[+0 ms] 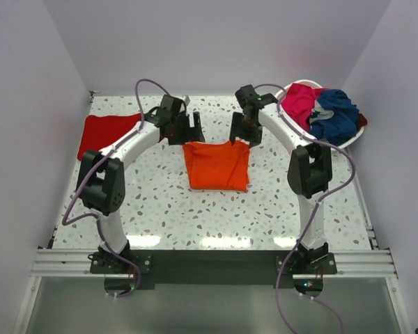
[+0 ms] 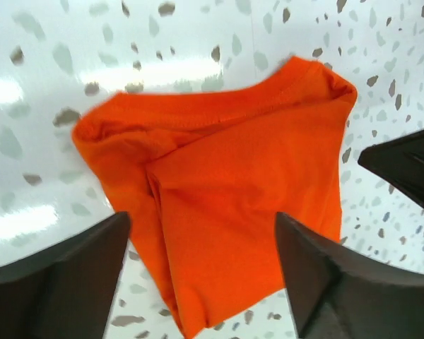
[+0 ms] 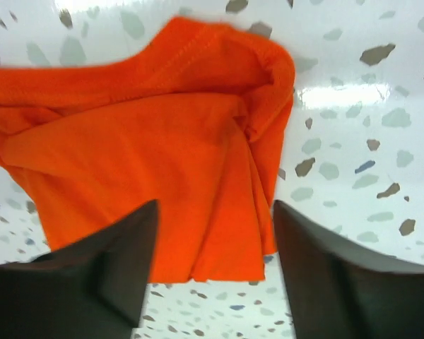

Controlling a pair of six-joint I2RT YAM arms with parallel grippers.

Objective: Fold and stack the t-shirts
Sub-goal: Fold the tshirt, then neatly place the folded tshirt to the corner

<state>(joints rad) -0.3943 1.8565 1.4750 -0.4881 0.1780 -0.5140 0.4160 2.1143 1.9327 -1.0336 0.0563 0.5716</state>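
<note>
Your two arms are white tubes with chunky black joints, the left arm [image 1: 129, 146] at 9 o'clock and the right arm [image 1: 279, 129] at 3. A lilac cable [image 1: 150, 81] loops along each, and the black bases [image 1: 118, 264] sit bolted to a silver rail [image 1: 362, 263] at 6 o'clock. Your fingers [image 2: 56, 282] are matte black wedges.

The speckled table [image 1: 195, 223] carries a folded orange t-shirt [image 1: 217, 165] at its middle, a rough square with its far edge rumpled and sagging between bunched corners; a darker red t-shirt [image 1: 106, 133] lies flat near the far left edge, well apart from it. The left gripper [image 1: 187, 133] hangs just beside the orange shirt's far left corner; the right gripper [image 1: 242, 138] hangs over its far right corner, fingers apart. A white basket [image 1: 362, 125] sits in the far right corner (heaped, not folded) with a magenta t-shirt [image 1: 301, 101] and a navy t-shirt [image 1: 334, 115] bunched together.
</note>
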